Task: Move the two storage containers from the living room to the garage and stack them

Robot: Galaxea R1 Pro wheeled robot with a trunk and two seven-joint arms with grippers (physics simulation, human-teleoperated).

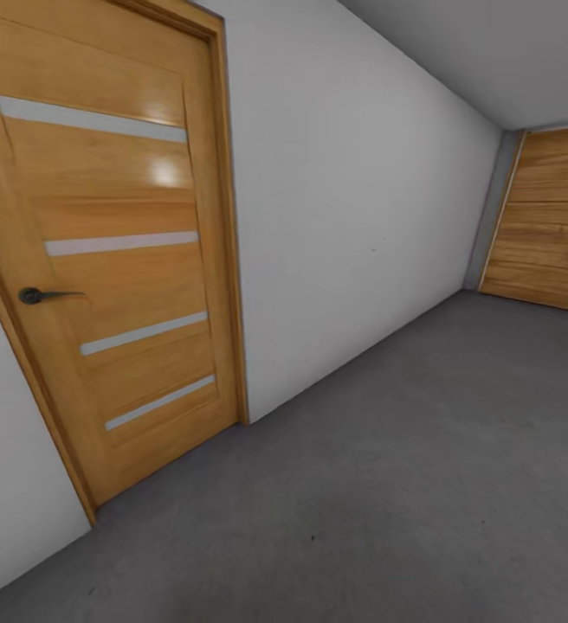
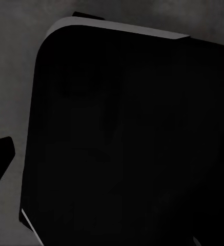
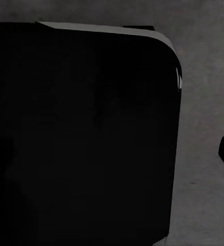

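Head view: garage, grey concrete floor (image 1: 388, 484), white wall (image 1: 353, 199), closed wooden door (image 1: 102, 251) with dark lever handle (image 1: 37, 296), slatted roll door (image 1: 551, 221) far off. No writing legible. Wrist views: dark robot base (image 2: 127, 143) over floor. Jaws' state: cannot tell.

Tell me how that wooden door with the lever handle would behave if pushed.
The wooden door looks like a rigid slab with frosted strips, so it would likely swing stiffly rather than flex. It appears shut in its frame; its dark lever handle probably needs turning first. It likely feels heavy.
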